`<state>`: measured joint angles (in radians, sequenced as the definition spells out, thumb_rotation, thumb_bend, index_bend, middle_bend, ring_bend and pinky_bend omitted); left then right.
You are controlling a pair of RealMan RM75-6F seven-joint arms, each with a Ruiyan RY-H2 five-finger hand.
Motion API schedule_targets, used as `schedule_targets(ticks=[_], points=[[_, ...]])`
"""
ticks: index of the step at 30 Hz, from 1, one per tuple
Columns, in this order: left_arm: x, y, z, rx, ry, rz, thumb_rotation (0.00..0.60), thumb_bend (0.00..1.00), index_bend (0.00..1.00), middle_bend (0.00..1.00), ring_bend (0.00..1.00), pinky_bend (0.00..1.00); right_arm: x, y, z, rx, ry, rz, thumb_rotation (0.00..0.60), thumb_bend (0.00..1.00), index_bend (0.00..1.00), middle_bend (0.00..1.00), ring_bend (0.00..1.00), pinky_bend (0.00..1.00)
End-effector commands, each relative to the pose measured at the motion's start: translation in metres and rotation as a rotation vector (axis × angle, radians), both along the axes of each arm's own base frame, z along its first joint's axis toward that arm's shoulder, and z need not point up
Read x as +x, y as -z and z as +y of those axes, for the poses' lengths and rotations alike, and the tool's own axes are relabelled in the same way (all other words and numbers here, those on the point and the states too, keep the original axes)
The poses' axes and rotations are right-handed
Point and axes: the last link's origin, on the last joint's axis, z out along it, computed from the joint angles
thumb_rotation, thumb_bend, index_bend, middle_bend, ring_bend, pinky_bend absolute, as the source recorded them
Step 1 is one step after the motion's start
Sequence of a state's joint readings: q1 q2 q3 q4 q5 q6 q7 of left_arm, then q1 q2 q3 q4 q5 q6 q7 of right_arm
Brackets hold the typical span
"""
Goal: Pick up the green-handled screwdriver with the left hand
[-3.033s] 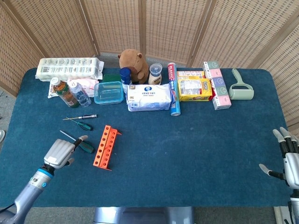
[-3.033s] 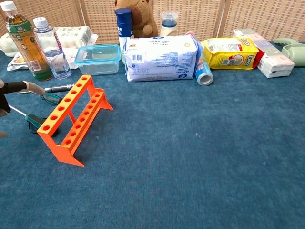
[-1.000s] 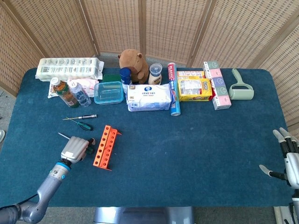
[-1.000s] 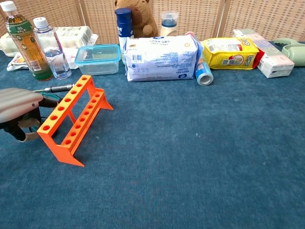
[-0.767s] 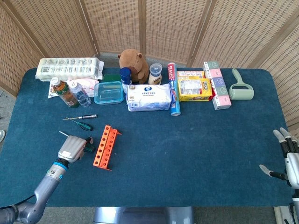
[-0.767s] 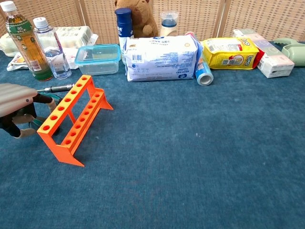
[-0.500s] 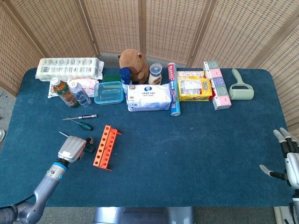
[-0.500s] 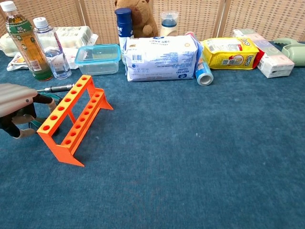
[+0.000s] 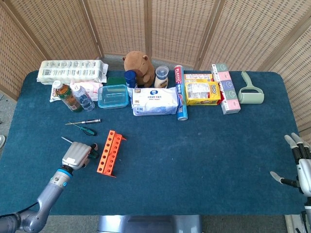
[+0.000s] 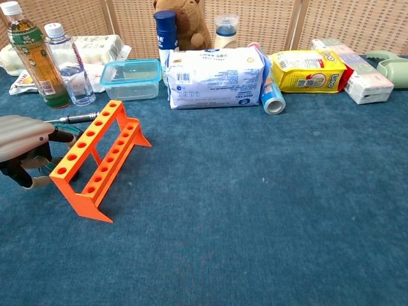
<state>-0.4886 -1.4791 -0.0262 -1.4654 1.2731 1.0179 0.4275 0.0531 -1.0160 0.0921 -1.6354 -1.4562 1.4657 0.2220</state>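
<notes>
Beside orange rack (image 9: 109, 152), L hand (image 9: 76, 155) sits knuckles-up over green-handled screwdriver (image 9: 91, 151); fingers curled down around handle, firm grip unconfirmed. Tool: light, rigid, thin shaft. Grip at thick handle, not shaft. R hand (image 9: 300, 167) spread, holding nothing.

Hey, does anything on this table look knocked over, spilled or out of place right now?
Nothing looks spilled or damaged. The plastic wrap roll lies on its side beside the wipes pack, and three screwdrivers lie loose near the orange rack; the left robot hand covers the nearest one's green handle.
</notes>
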Motion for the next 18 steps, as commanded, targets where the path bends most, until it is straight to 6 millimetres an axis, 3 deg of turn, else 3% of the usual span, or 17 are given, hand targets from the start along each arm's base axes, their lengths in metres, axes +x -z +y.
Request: schedule_targets(ticks=[1, 18], points=[[-0.0009, 0.0012, 0.0008, -0.001, -0.004, 0.004, 0.600, 0.31, 0.36, 0.94, 0.87, 0.99, -0.0001, 0.0000, -0.0001, 0.001, 0.000, 0.000, 0.600, 0.17, 0.04, 0.00, 0.00, 0.00], [-0.0016, 0.0055, 0.0016, -0.007, -0.017, 0.012, 0.600, 0.37, 0.36, 0.94, 0.87, 0.99, 0.0000, 0.0001, -0.0005, 0.003, 0.003, -0.003, 0.600, 0.17, 0.03, 0.00, 0.00, 0.00]])
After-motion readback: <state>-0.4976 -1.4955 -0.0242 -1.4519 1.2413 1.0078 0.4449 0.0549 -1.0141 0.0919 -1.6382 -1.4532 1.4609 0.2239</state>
